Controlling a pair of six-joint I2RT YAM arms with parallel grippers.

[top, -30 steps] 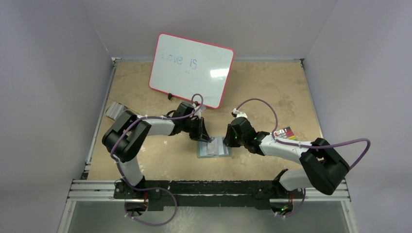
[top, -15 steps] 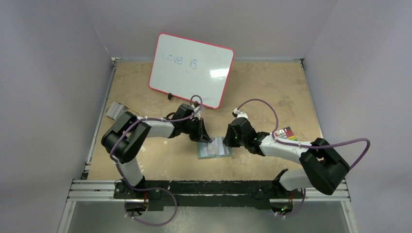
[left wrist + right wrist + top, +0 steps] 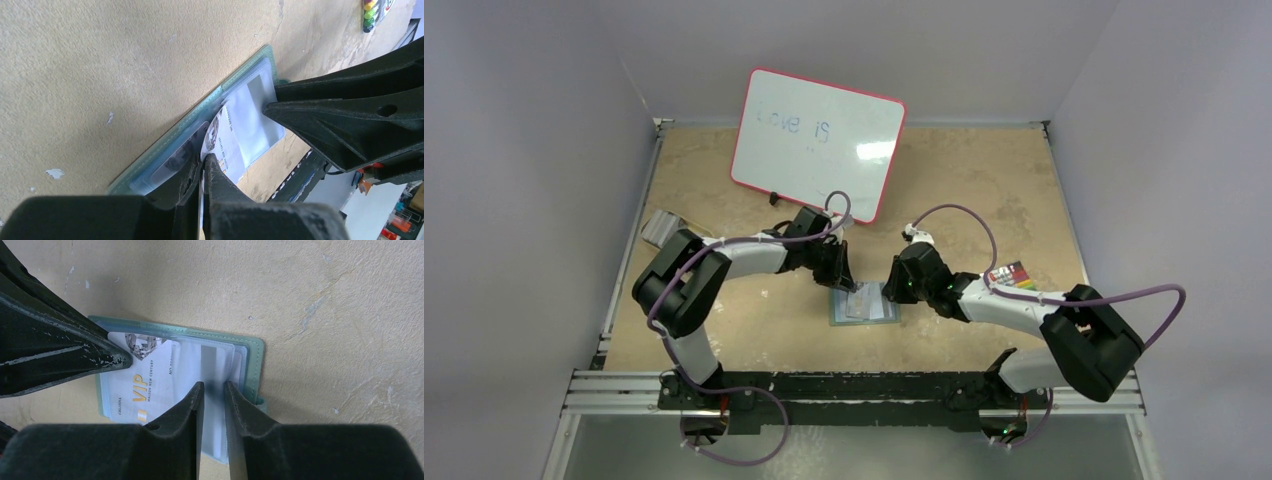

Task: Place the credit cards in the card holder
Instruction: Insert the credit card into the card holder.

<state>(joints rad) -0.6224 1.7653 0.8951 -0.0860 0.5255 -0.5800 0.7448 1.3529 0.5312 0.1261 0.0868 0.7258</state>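
Observation:
The sage-green card holder [image 3: 865, 306] lies open on the table between both grippers. My left gripper [image 3: 204, 162] is shut on the edge of a whitish card [image 3: 231, 142] printed "VIP" and holds it tilted, with its far end at the holder's [image 3: 165, 144] clear pocket. In the right wrist view this card [image 3: 145, 382] lies over the holder's [image 3: 254, 357] left half. My right gripper [image 3: 214, 386] has its jaws a narrow gap apart, tips down on the holder's right clear pocket, which holds a pale card with a grey stripe [image 3: 212, 355].
A red-framed whiteboard [image 3: 817, 143] leans at the back. A silver ribbed case [image 3: 659, 228] lies at the left edge. A small colourful packet [image 3: 1012, 275] lies at the right by the right arm, and also shows in the left wrist view [image 3: 372, 10].
My left wrist has turned slightly with the card. The right arm and the holder have stayed put.

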